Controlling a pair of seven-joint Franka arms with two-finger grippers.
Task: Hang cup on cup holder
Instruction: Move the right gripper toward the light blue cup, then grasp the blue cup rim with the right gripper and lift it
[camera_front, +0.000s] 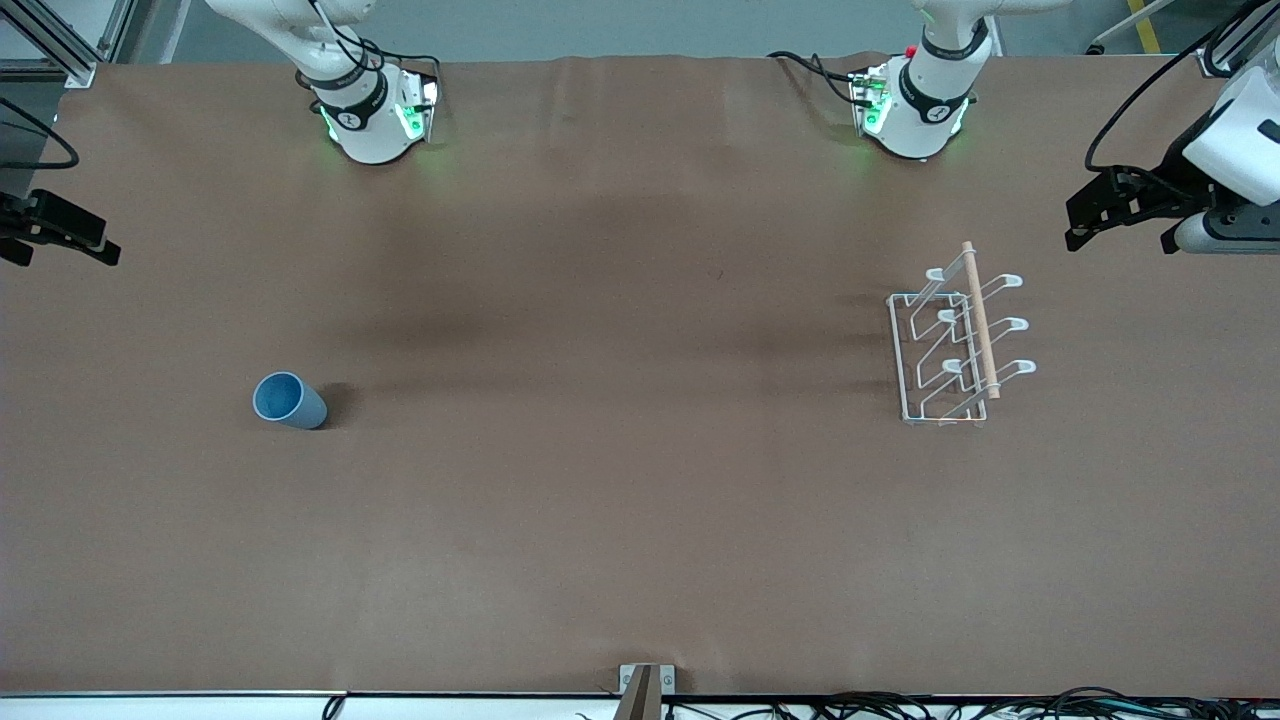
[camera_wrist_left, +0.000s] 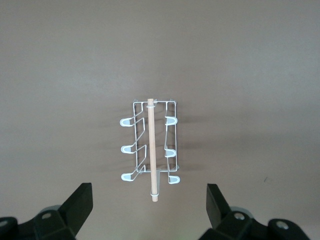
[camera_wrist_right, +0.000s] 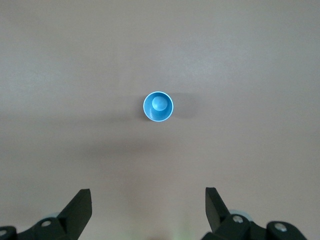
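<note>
The light-blue cup (camera_front: 288, 400) stands upright, mouth up, on the brown table toward the right arm's end. It also shows in the right wrist view (camera_wrist_right: 158, 106). The white wire cup holder (camera_front: 955, 340) with its wooden rod stands toward the left arm's end, with nothing on its pegs. It also shows in the left wrist view (camera_wrist_left: 150, 150). My left gripper (camera_front: 1090, 215) (camera_wrist_left: 149, 205) is open and empty, up over the table's end by the holder. My right gripper (camera_front: 60, 240) (camera_wrist_right: 148, 207) is open and empty, up over the table's other end, well apart from the cup.
A small metal bracket (camera_front: 646, 685) sits at the table's edge nearest the front camera, with cables (camera_front: 900, 705) along that edge. The two arm bases (camera_front: 370, 115) (camera_front: 915, 105) stand at the edge farthest from the front camera.
</note>
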